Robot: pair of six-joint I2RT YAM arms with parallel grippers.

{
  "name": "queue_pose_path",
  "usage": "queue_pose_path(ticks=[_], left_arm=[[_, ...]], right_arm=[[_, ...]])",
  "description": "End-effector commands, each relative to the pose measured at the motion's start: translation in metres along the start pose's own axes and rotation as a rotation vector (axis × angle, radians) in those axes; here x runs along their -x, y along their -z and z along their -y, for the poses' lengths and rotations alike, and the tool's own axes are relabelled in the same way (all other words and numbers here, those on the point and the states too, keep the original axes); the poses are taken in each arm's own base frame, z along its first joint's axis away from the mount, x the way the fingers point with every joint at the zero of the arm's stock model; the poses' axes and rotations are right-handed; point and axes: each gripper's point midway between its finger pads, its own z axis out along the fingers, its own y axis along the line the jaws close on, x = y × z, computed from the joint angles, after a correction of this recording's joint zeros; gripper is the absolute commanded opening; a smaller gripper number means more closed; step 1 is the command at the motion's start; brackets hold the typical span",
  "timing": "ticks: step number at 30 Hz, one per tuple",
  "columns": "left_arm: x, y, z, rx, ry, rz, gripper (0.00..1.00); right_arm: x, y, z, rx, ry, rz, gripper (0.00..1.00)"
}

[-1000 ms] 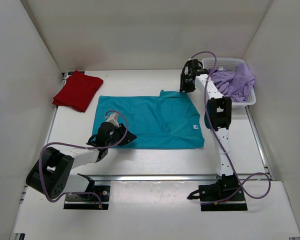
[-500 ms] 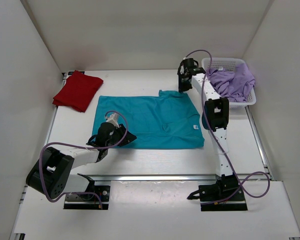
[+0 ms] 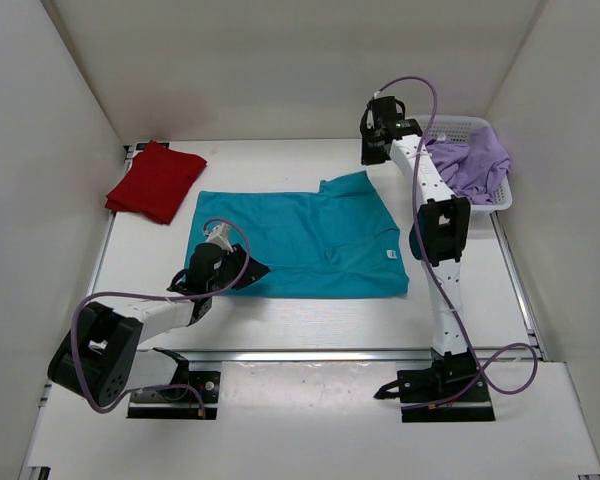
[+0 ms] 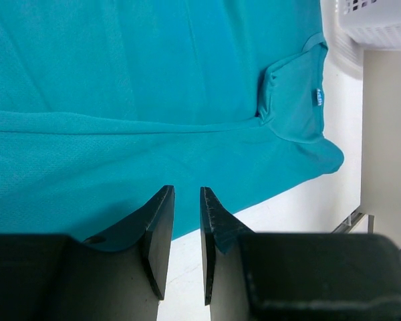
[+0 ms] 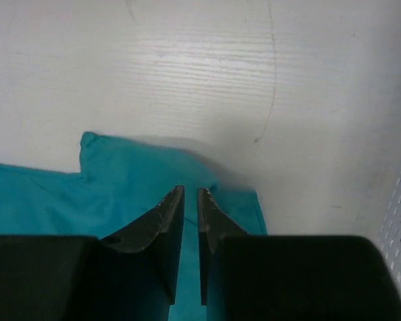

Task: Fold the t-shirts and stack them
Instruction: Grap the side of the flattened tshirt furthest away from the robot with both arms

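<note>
Comparing the top view with a second before, we saw that the right gripper (image 3: 372, 155) had risen and drawn back toward 12 o'clock, and the far edge of the teal t-shirt (image 3: 300, 235), which had lain flat, now peaked up beneath it at the shirt's 1 o'clock corner. In the right wrist view its jaws were clenched to a narrow slit on that teal cloth, which hung clear of the table (image 3: 280, 310) and cast a shadow on it. The left gripper (image 3: 242, 272) had crept slightly toward 11 o'clock at the shirt's 7 o'clock corner; in its wrist view the jaws stood slightly open above the near hem, holding nothing. The rest of the teal t-shirt lay spread across the middle of the table. The red t-shirt (image 3: 155, 180) sat folded at 10 o'clock as before, and the lavender t-shirt (image 3: 470, 160) was unmoved, heaped in the basket (image 3: 450, 122) at 2 o'clock.
</note>
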Motion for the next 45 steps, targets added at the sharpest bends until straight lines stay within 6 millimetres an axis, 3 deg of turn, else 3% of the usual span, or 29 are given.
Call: queue_pose_path(ticks=[1,4,6,8,10,14,17,18,20,22,23,25,27,30,33,36,39,41,43,45], left_arm=[[0.009,0.005,0.004,-0.022,-0.010,0.038,0.34],[0.006,0.005,0.001,-0.016,-0.002,0.029,0.34],[0.008,0.007,-0.002,-0.012,0.007,0.038,0.34],[0.008,0.006,0.000,-0.019,0.007,0.030,0.34],[0.016,0.005,0.000,-0.019,0.016,0.049,0.35],[0.019,0.000,0.014,-0.046,0.004,0.038,0.34],[-0.004,-0.013,0.050,-0.110,-0.070,-0.044,0.34],[-0.010,-0.020,0.052,-0.096,-0.086,-0.055,0.34],[-0.033,-0.031,0.078,-0.147,-0.128,-0.130,0.33],[-0.056,-0.045,0.085,-0.165,-0.132,-0.202,0.33],[-0.058,-0.049,0.100,-0.197,-0.139,-0.209,0.33],[-0.069,-0.062,0.104,-0.199,-0.148,-0.233,0.32],[-0.079,-0.069,0.109,-0.207,-0.156,-0.257,0.33],[-0.089,-0.081,0.118,-0.217,-0.163,-0.280,0.33],[-0.102,-0.090,0.103,-0.183,-0.167,-0.321,0.32],[-0.115,-0.091,0.067,-0.117,-0.138,-0.361,0.32],[-0.131,-0.078,0.040,-0.083,-0.081,-0.411,0.31],[-0.138,-0.071,0.034,-0.079,-0.066,-0.430,0.31],[-0.142,-0.063,0.033,-0.087,-0.059,-0.443,0.30],[-0.146,-0.054,0.034,-0.093,-0.054,-0.454,0.31]], right_arm=[[-0.020,-0.010,0.028,-0.061,-0.046,-0.077,0.13],[-0.033,-0.006,0.027,-0.022,-0.033,-0.134,0.14],[-0.043,0.002,0.023,-0.011,-0.017,-0.174,0.00],[-0.045,0.003,0.027,-0.034,-0.006,-0.174,0.02],[-0.020,0.015,0.023,-0.032,0.003,-0.091,0.25],[-0.005,0.001,0.014,0.064,-0.022,-0.033,0.34],[-0.020,-0.025,0.025,0.076,-0.062,-0.071,0.33],[-0.024,-0.028,0.023,0.086,-0.068,-0.082,0.33],[-0.029,-0.039,0.027,0.093,-0.091,-0.096,0.33],[-0.028,-0.042,0.024,0.094,-0.081,-0.087,0.36],[-0.029,-0.046,0.023,0.094,-0.078,-0.081,0.38],[-0.031,-0.049,0.030,0.087,-0.094,-0.085,0.38],[-0.036,-0.053,0.025,0.105,-0.100,-0.101,0.37],[-0.049,-0.062,0.029,0.105,-0.099,-0.133,0.28],[-0.050,-0.065,0.025,0.128,-0.084,-0.134,0.24],[-0.048,-0.065,0.016,0.161,-0.076,-0.130,0.00],[-0.042,-0.051,-0.002,0.157,-0.027,-0.126,0.00],[-0.040,-0.035,-0.006,0.113,0.000,-0.130,0.00],[-0.047,-0.024,-0.010,0.084,0.019,-0.158,0.00],[-0.071,-0.020,-0.006,0.041,0.026,-0.240,0.00]])
